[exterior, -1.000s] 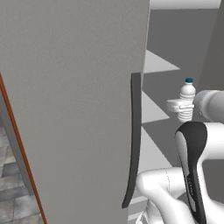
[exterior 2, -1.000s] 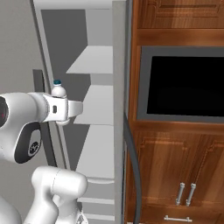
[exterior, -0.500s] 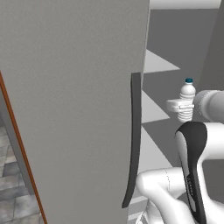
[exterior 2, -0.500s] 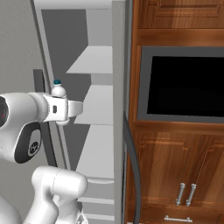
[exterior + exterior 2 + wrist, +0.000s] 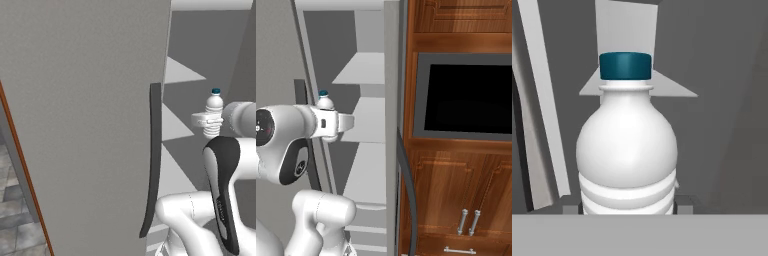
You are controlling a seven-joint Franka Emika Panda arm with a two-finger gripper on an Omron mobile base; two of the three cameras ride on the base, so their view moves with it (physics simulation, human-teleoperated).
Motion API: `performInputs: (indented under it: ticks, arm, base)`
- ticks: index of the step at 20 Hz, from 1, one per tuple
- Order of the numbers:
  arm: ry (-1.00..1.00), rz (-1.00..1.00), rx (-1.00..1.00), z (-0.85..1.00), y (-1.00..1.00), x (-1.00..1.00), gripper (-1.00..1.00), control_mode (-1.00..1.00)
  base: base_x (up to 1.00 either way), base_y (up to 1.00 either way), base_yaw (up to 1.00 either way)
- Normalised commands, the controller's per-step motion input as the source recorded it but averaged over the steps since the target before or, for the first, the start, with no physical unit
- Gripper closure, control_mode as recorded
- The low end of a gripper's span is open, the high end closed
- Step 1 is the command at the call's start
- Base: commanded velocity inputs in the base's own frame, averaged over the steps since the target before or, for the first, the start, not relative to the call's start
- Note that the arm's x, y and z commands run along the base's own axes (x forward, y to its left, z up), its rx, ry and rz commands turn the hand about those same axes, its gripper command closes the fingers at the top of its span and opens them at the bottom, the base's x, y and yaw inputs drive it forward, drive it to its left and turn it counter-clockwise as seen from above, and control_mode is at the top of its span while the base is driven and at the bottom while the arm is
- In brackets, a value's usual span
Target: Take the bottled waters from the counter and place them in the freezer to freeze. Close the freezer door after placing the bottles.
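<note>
Bottled water upright, pinched in the tool before the open freezer

Ribbed plastic bottle, matt grey freezer door, glossy wooden cabinets.

No legible text, brand, number or sign anywhere. The bottle, centre of the hand view, shows a plain white ribbed body and a teal cap, no printing readable. Freezer door, filling the left of the left base view, is a blank grey panel. The black oven window, upper right of the right base view, carries no markings. A small round mark on the arm's joint cap, far left of that view, is too small to read.
</note>
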Motion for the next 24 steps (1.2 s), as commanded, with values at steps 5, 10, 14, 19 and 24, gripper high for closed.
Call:
performInputs:
  ticks: [5,10,14,19,24]
  arm:
    - [0.0,0.1,0.0,0.01,-0.02,0.22,1.0,-1.0]
    - [-0.06,0.01,0.0,0.04,-0.05,0.3,1.0,-1.0]
    - [0.0,0.0,0.02,0.3,0.0,0.39,1.0,-1.0]
    - [0.01,0.0,0.0,0.51,0.0,0.28,1.0,-1.0]
    - [0.01,0.04,0.01,0.49,-0.04,0.12,1.0,-1.0]
  base:
    - [0.0,0.0,0.0]
    - [0.0,0.0,0.0]
    - [0.0,0.0,0.0]
    - [0.0,0.0,0.0]
    - [0.0,0.0,0.0]
